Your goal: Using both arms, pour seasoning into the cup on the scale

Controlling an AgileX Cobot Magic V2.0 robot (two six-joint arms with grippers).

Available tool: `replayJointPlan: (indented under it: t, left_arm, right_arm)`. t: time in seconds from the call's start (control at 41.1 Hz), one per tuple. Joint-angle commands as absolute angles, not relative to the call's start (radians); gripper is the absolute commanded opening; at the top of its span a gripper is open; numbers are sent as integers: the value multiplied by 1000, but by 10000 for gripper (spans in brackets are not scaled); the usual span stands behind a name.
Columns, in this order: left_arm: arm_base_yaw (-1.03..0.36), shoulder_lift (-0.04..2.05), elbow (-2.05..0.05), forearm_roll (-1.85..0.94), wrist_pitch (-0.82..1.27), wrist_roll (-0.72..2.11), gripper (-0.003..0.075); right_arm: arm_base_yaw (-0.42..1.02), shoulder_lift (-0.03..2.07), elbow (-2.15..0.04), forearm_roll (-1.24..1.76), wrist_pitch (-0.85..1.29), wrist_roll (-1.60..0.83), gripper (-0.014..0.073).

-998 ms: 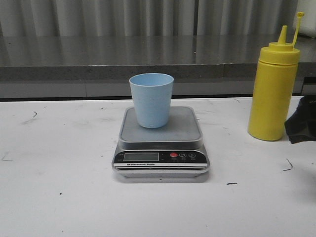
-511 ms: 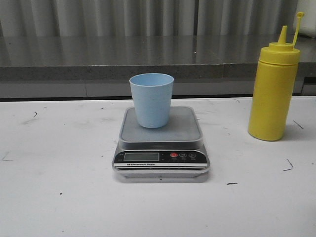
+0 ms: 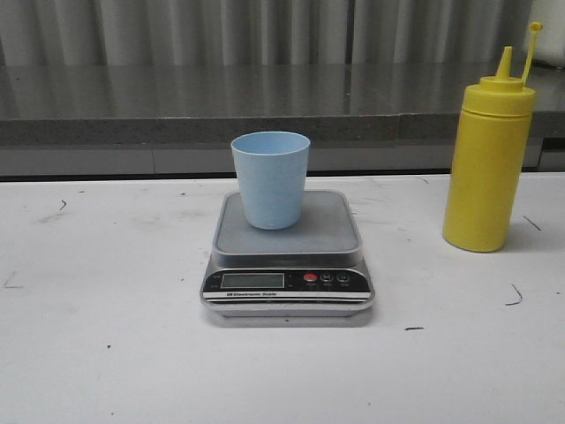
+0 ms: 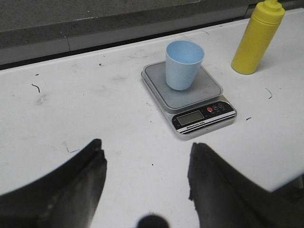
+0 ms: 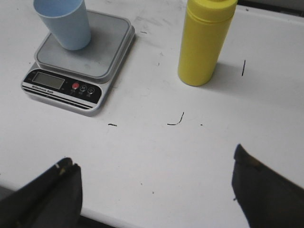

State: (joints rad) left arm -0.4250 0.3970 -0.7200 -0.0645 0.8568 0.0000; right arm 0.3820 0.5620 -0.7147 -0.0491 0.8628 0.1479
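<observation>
The pale blue cup (image 3: 271, 179) stands upright on the silver-grey scale (image 3: 289, 256) at the middle of the white table. The yellow seasoning bottle (image 3: 488, 163) stands upright to the scale's right, its cap strap sticking up. No arm shows in the front view. My left gripper (image 4: 146, 154) is open and empty above the table, well back from the scale (image 4: 190, 97) and cup (image 4: 183, 64). My right gripper (image 5: 154, 159) is open wide and empty near the table's front edge, apart from the bottle (image 5: 205, 40) and scale (image 5: 80, 61).
A dark grey ledge (image 3: 282, 106) runs along the back of the table, with a grey ribbed wall behind it. Small black marks dot the white table top (image 3: 106, 353). The table's front edge (image 5: 123, 219) shows between the right fingers.
A black gripper part at the front view's right edge beside the bottle a second ago has withdrawn out of that view. Cup, scale and bottle have not moved.
</observation>
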Motion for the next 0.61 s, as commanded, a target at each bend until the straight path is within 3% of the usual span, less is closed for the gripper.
replayJointPlan:
  t: [0.0,0.462,0.535,0.584]
  left_arm:
    - [-424,404,-745,-70,789,-15,388]
    - [-424,404,-744,-70,781,-15,388]
    - [-424,404,-740,-70,763,-15,388]
    - [-424,404,-740,-70,763,-15,388]
  right_arm:
    - [384,500,-726,-50,820,135,654]
    - [384,427,-721,-48,858,123,648]
    - [384,427,-721,-48,859,123,582]
    - [384,427,-721,-48,859,123,495]
